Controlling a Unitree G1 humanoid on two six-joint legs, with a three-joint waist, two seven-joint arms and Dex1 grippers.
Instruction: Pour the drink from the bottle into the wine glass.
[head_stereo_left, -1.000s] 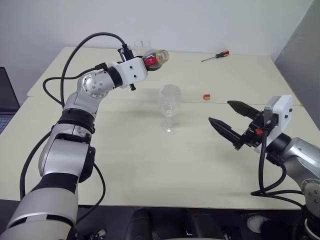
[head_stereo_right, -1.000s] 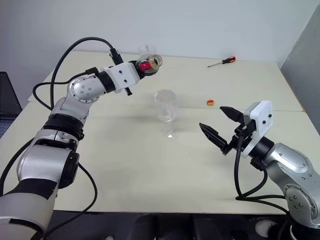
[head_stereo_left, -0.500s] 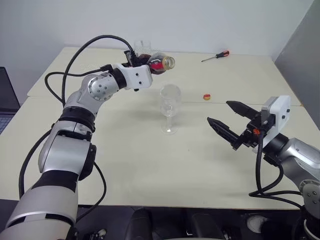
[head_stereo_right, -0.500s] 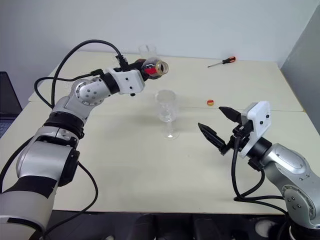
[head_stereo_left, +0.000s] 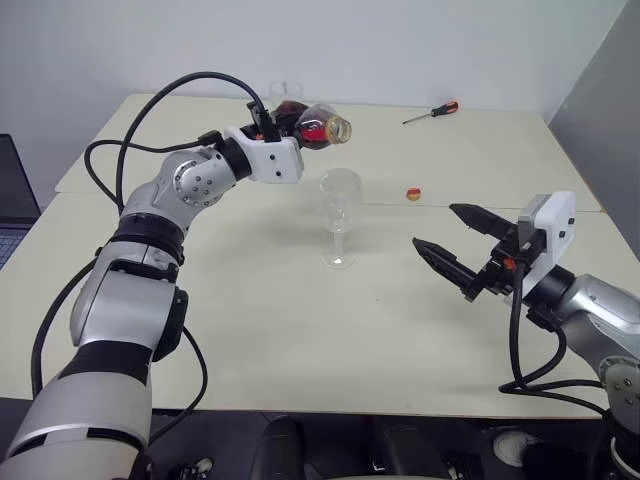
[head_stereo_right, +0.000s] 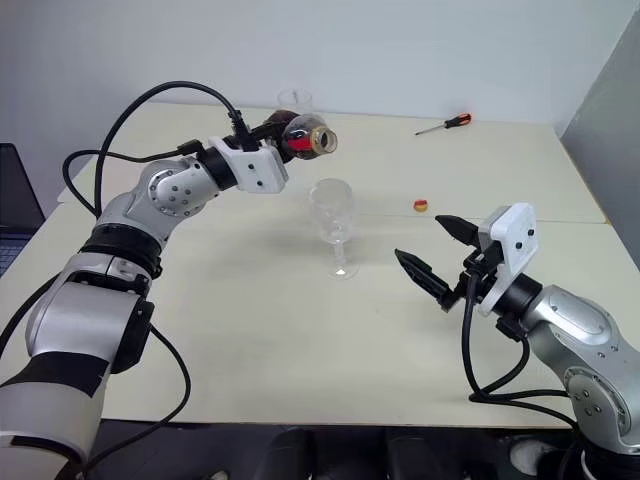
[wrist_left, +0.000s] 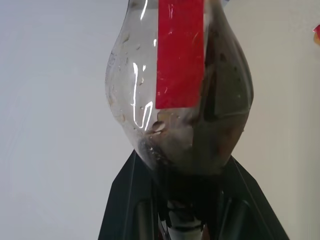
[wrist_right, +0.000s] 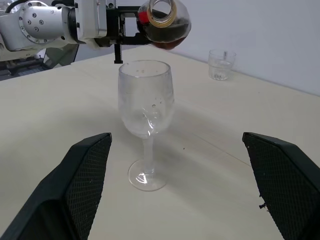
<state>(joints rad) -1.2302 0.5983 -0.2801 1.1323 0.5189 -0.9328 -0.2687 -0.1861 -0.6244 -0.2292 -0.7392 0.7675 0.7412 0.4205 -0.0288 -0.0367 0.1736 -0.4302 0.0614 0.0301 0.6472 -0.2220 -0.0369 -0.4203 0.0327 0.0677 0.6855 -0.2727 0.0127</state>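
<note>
My left gripper (head_stereo_left: 293, 120) is shut on the bottle (head_stereo_left: 314, 126) and holds it lying nearly level in the air, its uncapped mouth pointing right. The dark drink (wrist_left: 220, 105) lies along the lower side of the bottle, beside the red label (wrist_left: 179, 50). The wine glass (head_stereo_left: 340, 200) stands upright on the table just below the bottle's mouth and looks empty. No stream leaves the mouth. My right gripper (head_stereo_left: 434, 226) hovers open to the right of the glass, its black fingers (wrist_right: 85, 175) spread wide with nothing between them.
A yellow-and-red cap (head_stereo_left: 413, 193) lies right of the glass. A short clear tumbler (wrist_right: 220, 64) stands at the table's far side behind the bottle. A red-handled screwdriver (head_stereo_left: 432, 112) lies at the far right. A dark laptop (head_stereo_left: 15, 195) sits at the left edge.
My left wrist has rolled and the bottle has turned a little, still nearly level, its mouth shifting right. The right arm has stayed still.
</note>
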